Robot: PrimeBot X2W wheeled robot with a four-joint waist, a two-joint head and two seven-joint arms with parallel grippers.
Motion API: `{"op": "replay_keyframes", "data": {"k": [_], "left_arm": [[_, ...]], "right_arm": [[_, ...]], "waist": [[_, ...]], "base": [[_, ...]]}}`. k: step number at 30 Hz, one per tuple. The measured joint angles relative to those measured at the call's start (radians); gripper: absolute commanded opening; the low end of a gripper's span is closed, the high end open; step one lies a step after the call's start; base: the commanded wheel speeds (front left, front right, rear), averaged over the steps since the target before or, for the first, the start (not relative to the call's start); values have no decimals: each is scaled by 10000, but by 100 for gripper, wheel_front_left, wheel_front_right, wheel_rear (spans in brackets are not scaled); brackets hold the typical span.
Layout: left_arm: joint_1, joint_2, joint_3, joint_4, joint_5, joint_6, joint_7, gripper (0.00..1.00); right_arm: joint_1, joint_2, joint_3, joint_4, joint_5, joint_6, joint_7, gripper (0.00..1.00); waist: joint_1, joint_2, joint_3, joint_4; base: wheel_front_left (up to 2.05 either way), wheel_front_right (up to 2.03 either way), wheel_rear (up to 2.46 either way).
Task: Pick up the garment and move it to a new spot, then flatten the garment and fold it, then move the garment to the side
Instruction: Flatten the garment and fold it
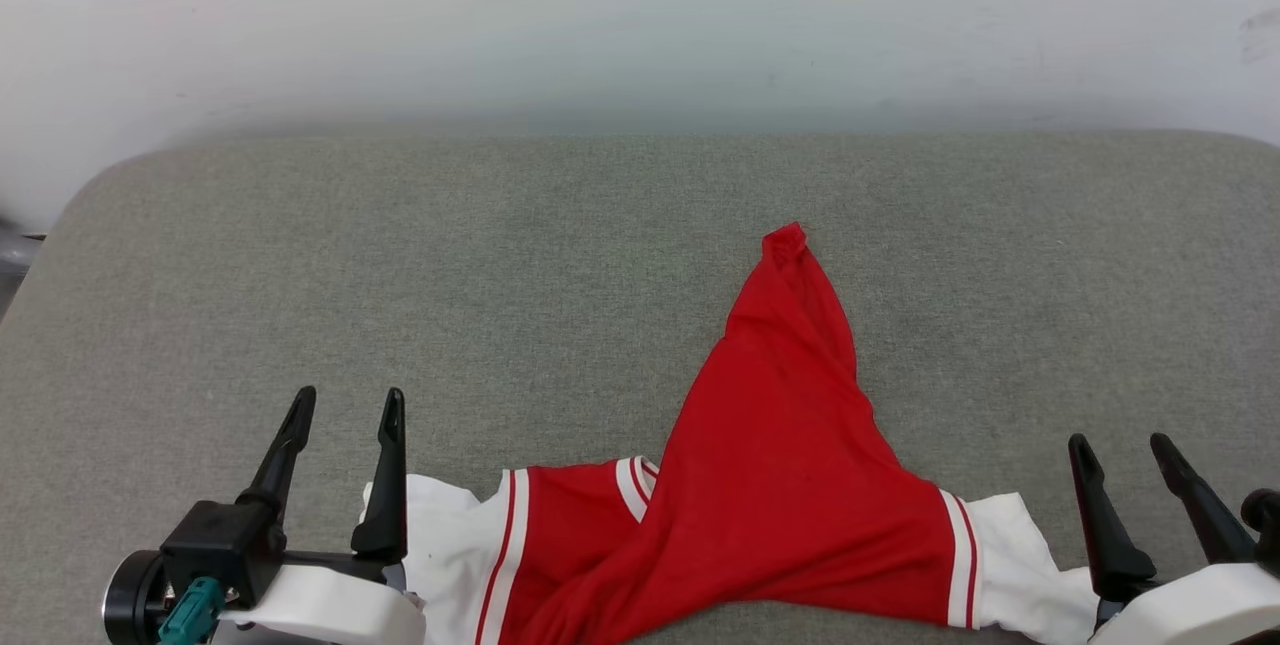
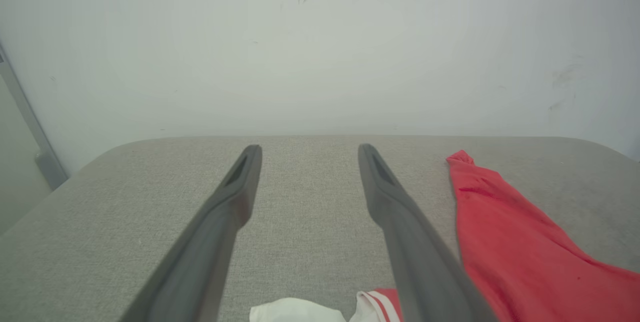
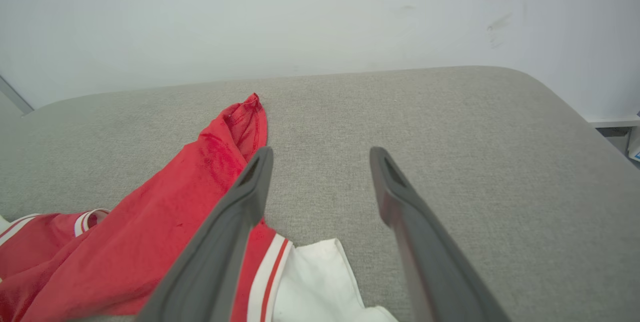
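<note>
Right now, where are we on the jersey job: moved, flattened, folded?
Done: at most the first move. The garment lies free on the grey padded surface, near the robot's edge. In hand: nothing. The left gripper and right gripper are open and empty at either end of it. Left: flattening, since the red body is bunched into a peak, then folding and moving it aside.
</note>
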Motion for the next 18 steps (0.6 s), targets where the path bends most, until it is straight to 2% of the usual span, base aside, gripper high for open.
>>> {"op": "replay_keyframes", "data": {"k": [6, 12, 18], "left_arm": [[28, -31, -38, -86, 0, 38, -4, 100], [-147, -127, -140, -171, 25, 35, -61, 100], [-535, -322, -324, -136, 75, -27, -180, 100]], "right_arm": [[-179, -153, -6, 449, 414, 0, 738, 100], [-1423, -1120, 548, 1716, 1193, 0, 2148, 100], [-3209, -2025, 1720, 2888, 1833, 0, 3570, 100]], "waist": [[0, 0, 22, 93], [0, 0, 306, 259], [0, 0, 765, 509]], "base": [[0, 0, 0], [0, 0, 0], [0, 0, 0]]}}
